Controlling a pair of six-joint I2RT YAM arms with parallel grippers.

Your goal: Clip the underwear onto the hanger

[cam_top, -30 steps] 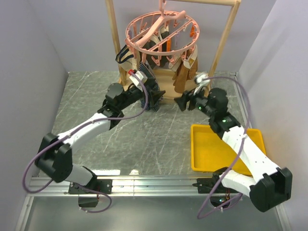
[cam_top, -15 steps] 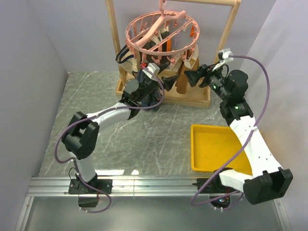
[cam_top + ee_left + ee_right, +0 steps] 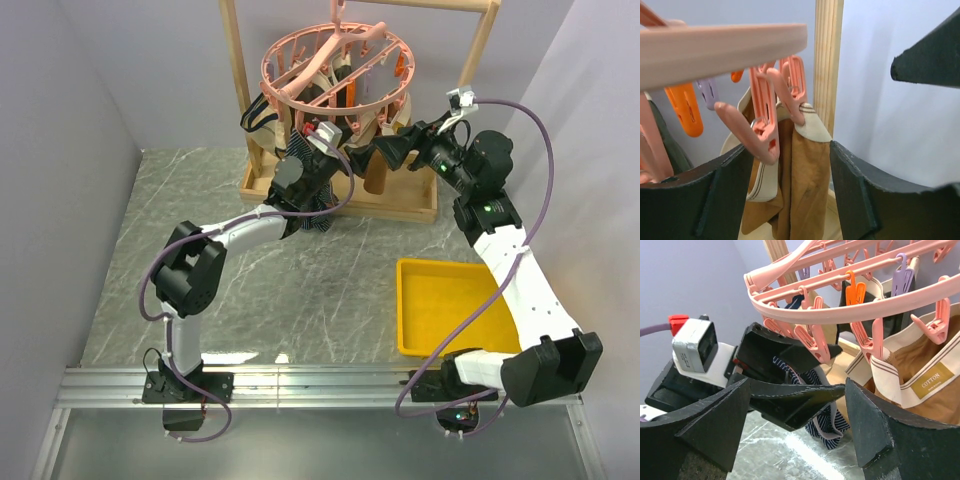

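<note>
The pink round hanger (image 3: pixel 335 70) hangs from the wooden rack, and tan garments are clipped to its pegs. The navy striped underwear (image 3: pixel 310 200) dangles under my left gripper (image 3: pixel 340 158), just below the ring's near side. In the right wrist view the underwear (image 3: pixel 832 422) hangs behind the left gripper's black fingers (image 3: pixel 795 400). In the left wrist view my left gripper (image 3: pixel 790 195) has its jaws apart below a pink peg (image 3: pixel 765 125); no underwear shows between them. My right gripper (image 3: pixel 385 152) is open and empty, close to the right of the left one, and it is also open in its own view (image 3: pixel 797 430).
The wooden rack post (image 3: pixel 240 90) and its base (image 3: pixel 400 205) stand behind the grippers. A tan garment (image 3: pixel 805 180) with a cream band hangs right ahead of the left jaws. A black-and-white garment (image 3: pixel 262 115) hangs at the ring's left. A yellow tray (image 3: pixel 450 310) lies front right.
My left gripper has risen and moved back to just under the hanger ring. My right gripper has risen and moved back a little.
</note>
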